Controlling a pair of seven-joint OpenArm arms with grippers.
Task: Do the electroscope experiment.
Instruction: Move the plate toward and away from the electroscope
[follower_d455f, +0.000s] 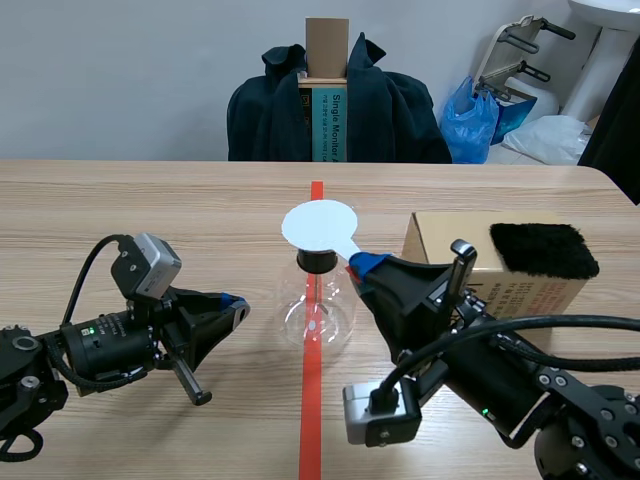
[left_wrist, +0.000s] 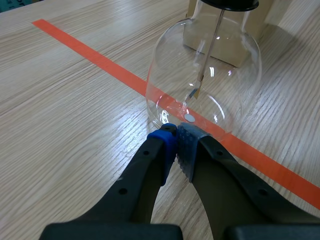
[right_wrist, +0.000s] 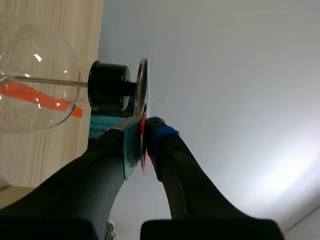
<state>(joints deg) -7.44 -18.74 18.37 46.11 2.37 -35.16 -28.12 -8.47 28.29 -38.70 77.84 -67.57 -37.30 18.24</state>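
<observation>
One glass flask (follower_d455f: 318, 305) is standing on the table (follower_d455f: 150, 200). Left end effector (left_wrist: 176, 135) is sitting pinched together, empty; right end effector (right_wrist: 145, 125) is clamping one thin white tab (follower_d455f: 348, 247).

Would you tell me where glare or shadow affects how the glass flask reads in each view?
Left wrist view: bright glints on the flask, tape line distorted through its base. Right wrist view: pale wall backlights the right gripper, shut on the white disc. Scene view: even light, faint glints.

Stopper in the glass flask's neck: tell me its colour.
The stopper is black; the right wrist view shows it best.
</observation>
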